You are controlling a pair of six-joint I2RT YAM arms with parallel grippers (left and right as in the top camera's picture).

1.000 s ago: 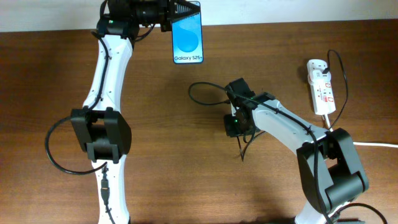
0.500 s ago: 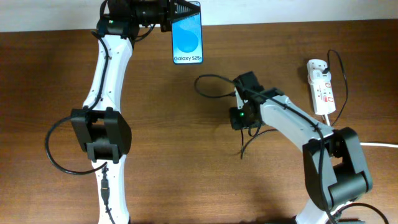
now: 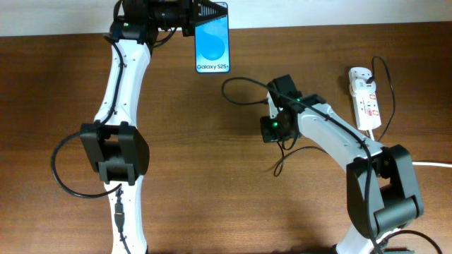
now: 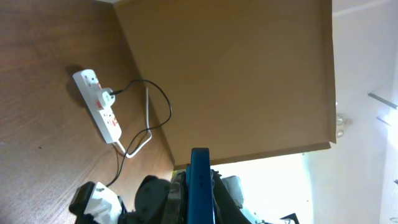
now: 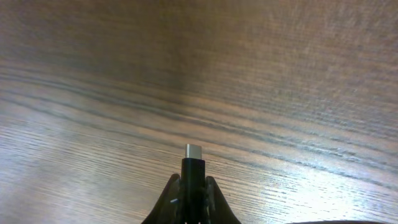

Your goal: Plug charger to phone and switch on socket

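Blue-screen phone [image 3: 213, 41] held at far edge, black charger [image 5: 193, 169] tip gripped mid-table, white socket [image 3: 365, 99] lying flat at rt

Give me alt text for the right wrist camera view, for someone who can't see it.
The right gripper, jaws shut, holds the charger by its black connector, metal tip pointing forward. Behind it is the brown wood-grain table, slightly blurred.
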